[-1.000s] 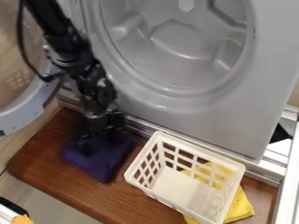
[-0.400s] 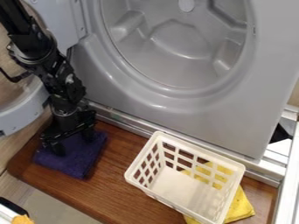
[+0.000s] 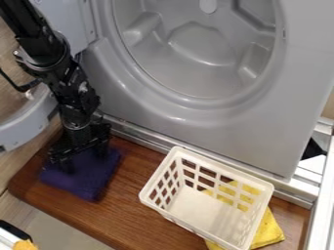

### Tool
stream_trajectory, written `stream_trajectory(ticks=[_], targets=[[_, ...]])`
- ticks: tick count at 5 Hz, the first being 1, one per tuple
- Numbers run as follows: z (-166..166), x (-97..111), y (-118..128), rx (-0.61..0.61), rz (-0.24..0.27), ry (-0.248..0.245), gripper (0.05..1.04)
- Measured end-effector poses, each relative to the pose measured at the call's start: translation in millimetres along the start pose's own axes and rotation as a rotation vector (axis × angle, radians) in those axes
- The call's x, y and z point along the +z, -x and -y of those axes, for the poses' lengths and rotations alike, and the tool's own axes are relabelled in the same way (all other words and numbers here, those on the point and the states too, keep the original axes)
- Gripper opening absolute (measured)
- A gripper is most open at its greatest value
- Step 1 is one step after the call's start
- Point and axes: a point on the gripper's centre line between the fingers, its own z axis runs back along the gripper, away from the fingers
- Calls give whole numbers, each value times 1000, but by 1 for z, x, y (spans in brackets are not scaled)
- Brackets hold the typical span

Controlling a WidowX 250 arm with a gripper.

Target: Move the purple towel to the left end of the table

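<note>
I judge that the moving is almost finished: the purple towel (image 3: 88, 186) lies on the left end of the desk (image 3: 143, 210), where the task wants it. The white basket (image 3: 158, 172) is well apart, toward the right, with the yellow cloth (image 3: 269, 232) partly under it. What is left for me, I think, is only to go up and away without pulling the fabric. My jaws stand wide apart over the towel, one at each side of its upper part, and a part of the towel shows between them. They look to me not clamped on it. If I can tell whether they touch it? No, I cannot, but they are very near; a fold could catch when I rise.
</note>
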Motion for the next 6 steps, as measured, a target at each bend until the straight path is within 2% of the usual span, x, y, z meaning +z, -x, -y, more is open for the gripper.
stream_trajectory(ticks=[2,4,5,6], targets=[[16,20,1,-45,29,66,999],[23,73,5,-63,82,149,999],[24,90,8,-62,87,190,999],[24,90,8,-68,88,190,999]])
